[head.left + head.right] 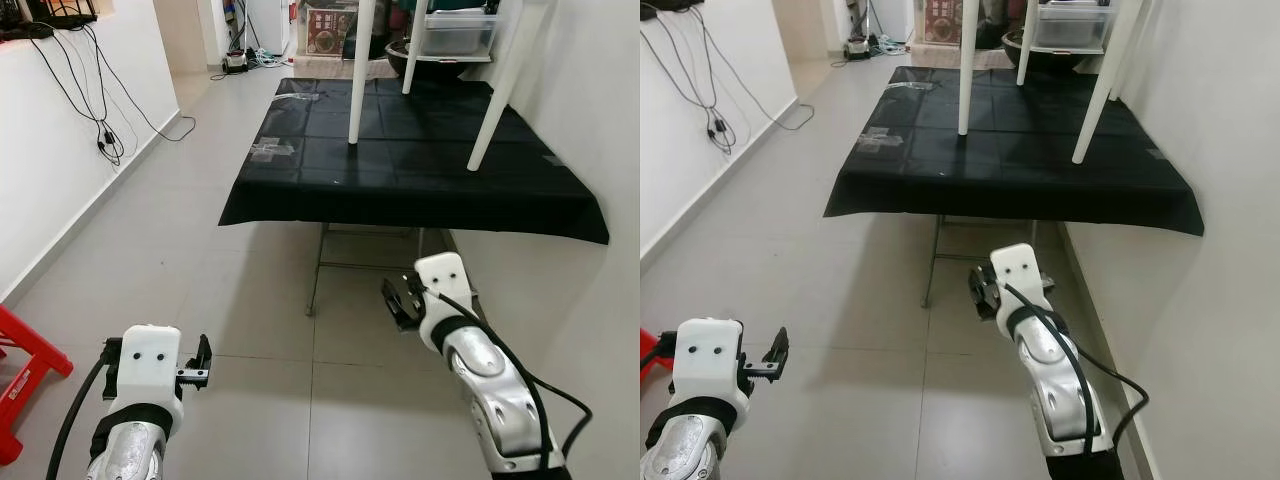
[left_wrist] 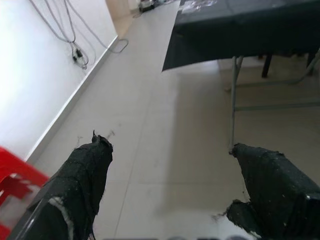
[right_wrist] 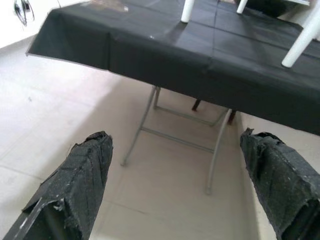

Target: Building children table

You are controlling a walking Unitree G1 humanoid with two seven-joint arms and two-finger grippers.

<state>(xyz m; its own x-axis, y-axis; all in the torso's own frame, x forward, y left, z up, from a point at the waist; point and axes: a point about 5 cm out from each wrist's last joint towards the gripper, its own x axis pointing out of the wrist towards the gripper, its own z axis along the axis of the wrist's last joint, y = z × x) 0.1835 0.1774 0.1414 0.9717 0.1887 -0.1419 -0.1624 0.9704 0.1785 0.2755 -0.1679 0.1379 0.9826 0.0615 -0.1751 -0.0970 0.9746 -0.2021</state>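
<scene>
So right now it's the approach step, I'd say: the robot stands short of the worktop (image 1: 300, 190), a folding one under a black cloth, and nothing is in hand yet. The children's table (image 1: 440, 60) sits on top of that cloth, white legs planted, the near leg (image 1: 358, 90) straight and the right one (image 1: 497, 100) splayed outward. Its top is cut off above the frame, so I can't tell how finished it is.

To do this bit well I'd close in squarely on the front edge and stop before the cloth overhang, keeping both arms above the surface so they don't run into the drape.

Pose-wise: left claw (image 1: 197, 365) is held a little above worktop height, over the floor tiles, fingers (image 2: 85, 175) spread wide, holding nothing. Right claw (image 1: 403, 298) is a little further forward, aimed at the metal folding frame (image 3: 150, 120) underneath, also wide open and empty. There's a red plastic stool (image 1: 25, 365) off to the left by the wall.
</scene>
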